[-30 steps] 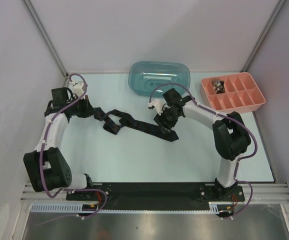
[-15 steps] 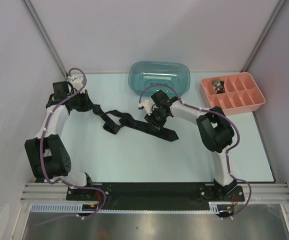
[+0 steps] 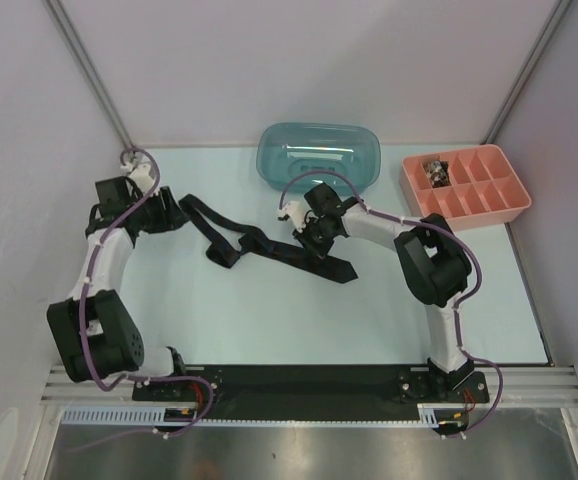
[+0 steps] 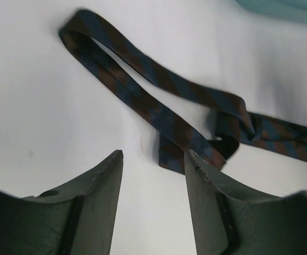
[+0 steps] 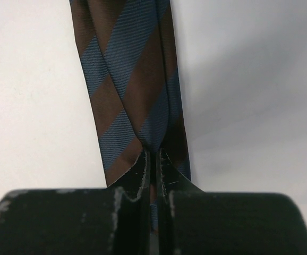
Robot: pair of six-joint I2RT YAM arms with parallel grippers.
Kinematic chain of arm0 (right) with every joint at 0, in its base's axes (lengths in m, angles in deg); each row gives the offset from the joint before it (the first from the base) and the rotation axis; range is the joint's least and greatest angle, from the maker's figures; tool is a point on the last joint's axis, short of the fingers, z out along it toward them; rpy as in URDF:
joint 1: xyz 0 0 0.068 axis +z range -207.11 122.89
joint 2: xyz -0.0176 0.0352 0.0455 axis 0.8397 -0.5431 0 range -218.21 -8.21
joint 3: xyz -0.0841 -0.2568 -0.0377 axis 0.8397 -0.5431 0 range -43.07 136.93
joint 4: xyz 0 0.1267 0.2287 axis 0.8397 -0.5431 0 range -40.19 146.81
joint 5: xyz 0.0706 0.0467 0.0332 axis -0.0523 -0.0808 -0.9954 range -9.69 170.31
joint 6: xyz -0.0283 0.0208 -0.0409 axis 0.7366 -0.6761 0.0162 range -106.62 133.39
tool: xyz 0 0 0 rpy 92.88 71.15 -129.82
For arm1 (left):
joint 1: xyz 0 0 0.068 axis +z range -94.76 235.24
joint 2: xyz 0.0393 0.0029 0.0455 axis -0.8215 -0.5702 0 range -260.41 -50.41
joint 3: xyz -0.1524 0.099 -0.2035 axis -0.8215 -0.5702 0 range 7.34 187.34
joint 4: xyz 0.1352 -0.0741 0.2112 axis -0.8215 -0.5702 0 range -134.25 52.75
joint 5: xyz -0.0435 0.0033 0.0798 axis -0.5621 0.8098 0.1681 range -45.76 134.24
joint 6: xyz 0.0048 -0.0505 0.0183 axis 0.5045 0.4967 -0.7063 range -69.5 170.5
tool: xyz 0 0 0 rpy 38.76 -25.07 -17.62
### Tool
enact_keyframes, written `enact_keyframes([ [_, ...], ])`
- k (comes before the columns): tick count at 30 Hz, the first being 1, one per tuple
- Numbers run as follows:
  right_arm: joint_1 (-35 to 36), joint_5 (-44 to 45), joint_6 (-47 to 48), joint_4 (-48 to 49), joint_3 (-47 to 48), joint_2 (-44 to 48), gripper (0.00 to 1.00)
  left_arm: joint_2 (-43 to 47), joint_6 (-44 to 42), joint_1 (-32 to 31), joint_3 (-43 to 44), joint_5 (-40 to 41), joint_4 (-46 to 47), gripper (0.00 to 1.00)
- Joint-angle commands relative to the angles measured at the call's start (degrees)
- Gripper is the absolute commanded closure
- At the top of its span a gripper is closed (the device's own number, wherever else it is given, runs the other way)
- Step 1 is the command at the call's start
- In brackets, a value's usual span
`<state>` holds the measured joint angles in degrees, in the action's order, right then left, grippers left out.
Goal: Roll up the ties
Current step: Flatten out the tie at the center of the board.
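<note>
One tie (image 3: 259,245), dark with brown and blue diagonal stripes, lies twisted across the middle of the table, its left end folded into a loop (image 4: 143,90). My left gripper (image 3: 176,214) stands open just left of that loop. In the left wrist view a folded tie end lies just ahead of the open left gripper (image 4: 153,153), and nothing is between the fingers. My right gripper (image 3: 309,240) is shut on the tie near its wider right part. In the right wrist view the fabric (image 5: 127,69) bunches into the closed right gripper (image 5: 153,155).
A teal plastic tub (image 3: 319,157) stands at the back centre, just behind the right wrist. A pink compartment tray (image 3: 466,185) sits at the back right with small items in one cell. Grey walls close in both sides.
The left gripper has opened, let go of the tie's left end and drawn back a little to the left. The right gripper has moved left along the tie and shut on it.
</note>
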<state>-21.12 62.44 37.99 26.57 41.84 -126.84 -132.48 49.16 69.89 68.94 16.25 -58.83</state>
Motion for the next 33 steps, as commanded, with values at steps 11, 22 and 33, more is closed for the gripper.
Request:
enact_keyframes([
  [11,-0.13,-0.24,2.38,-6.41,-8.79,4.10,1.00,-0.46,18.03,-5.95,-14.06,-4.97,9.53,0.43],
  [22,-0.48,0.47,3.96,-6.15,-13.18,6.92,1.00,-10.22,22.69,-7.97,-10.72,-2.95,16.04,0.44],
  [33,-2.50,-0.15,6.25,-8.87,-14.24,7.97,1.00,-16.63,24.55,-12.02,-9.13,-2.25,19.83,0.48],
])
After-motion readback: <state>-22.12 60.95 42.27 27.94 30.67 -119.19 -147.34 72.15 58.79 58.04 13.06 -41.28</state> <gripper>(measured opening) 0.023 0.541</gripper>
